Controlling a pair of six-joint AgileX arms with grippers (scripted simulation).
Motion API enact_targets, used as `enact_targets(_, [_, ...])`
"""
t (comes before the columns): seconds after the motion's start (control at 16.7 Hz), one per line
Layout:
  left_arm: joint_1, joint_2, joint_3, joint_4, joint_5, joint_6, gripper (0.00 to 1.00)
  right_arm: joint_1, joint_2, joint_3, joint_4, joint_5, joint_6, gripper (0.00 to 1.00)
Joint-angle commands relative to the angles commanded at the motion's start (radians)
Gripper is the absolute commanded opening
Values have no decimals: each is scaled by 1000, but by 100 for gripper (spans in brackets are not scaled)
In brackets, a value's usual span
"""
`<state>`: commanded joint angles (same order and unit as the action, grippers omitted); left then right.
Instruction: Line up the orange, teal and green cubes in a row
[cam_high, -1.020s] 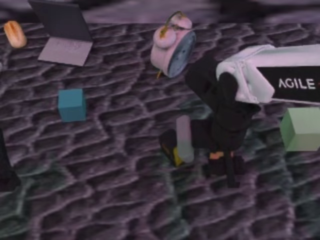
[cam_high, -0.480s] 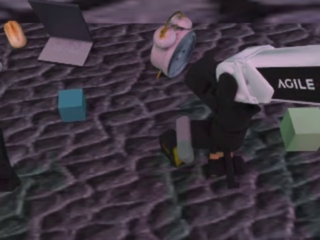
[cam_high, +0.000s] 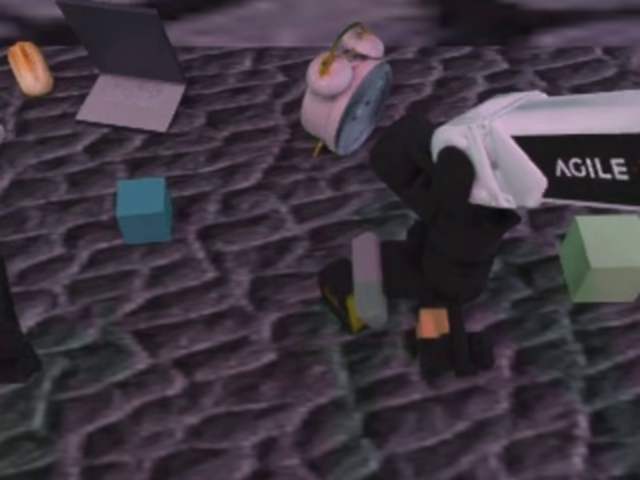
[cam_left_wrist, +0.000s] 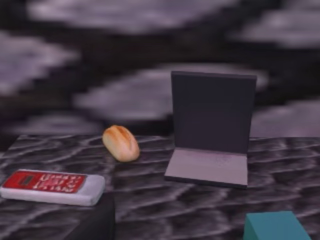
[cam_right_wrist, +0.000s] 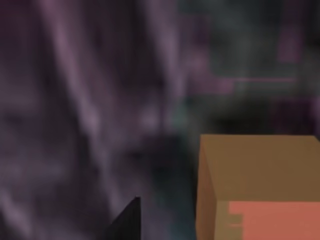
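Top view: right arm (cam_high: 540, 160) reaches in from the right edge, its gripper (cam_high: 445, 345) low near the middle of the bench (cam_high: 200, 380).
Right gripper: the dark fingers (cam_high: 462, 350) stand just beside the orange cube (cam_high: 433, 323); whether they are wide, narrow or gripping it I cannot tell.
Orange cube: right of centre, partly under the arm's dark wrist; the right wrist view shows it close up (cam_right_wrist: 257, 187).
Teal cube: alone on the left half (cam_high: 143, 209), well apart from the other two; a corner shows in the left wrist view (cam_left_wrist: 275, 226).
Green cube: at the right edge (cam_high: 600, 258), just below the white arm link.
Left arm: parked at the left edge (cam_high: 12, 340); fingers not seen.
Small black-and-yellow block: just left of the orange cube (cam_high: 345, 297), with a grey cylinder (cam_high: 368, 278) over it.
Far side of bench: laptop (cam_high: 128, 65), bread roll (cam_high: 29, 67), pink alarm clock (cam_high: 347, 90).
Left wrist view: red-and-white device (cam_left_wrist: 52, 186) near the bread roll.
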<state>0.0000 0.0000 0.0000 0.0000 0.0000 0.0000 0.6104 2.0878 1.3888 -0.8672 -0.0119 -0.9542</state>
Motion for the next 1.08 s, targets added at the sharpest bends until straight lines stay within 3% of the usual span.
enact_targets(0.48, [0,0,0,0,0,0,100,-1,-1,3,-4,0,-1,100])
enact_targets(1.08, [0,0,0,0,0,0,100,4,-90,159,-249,-1,-5,100])
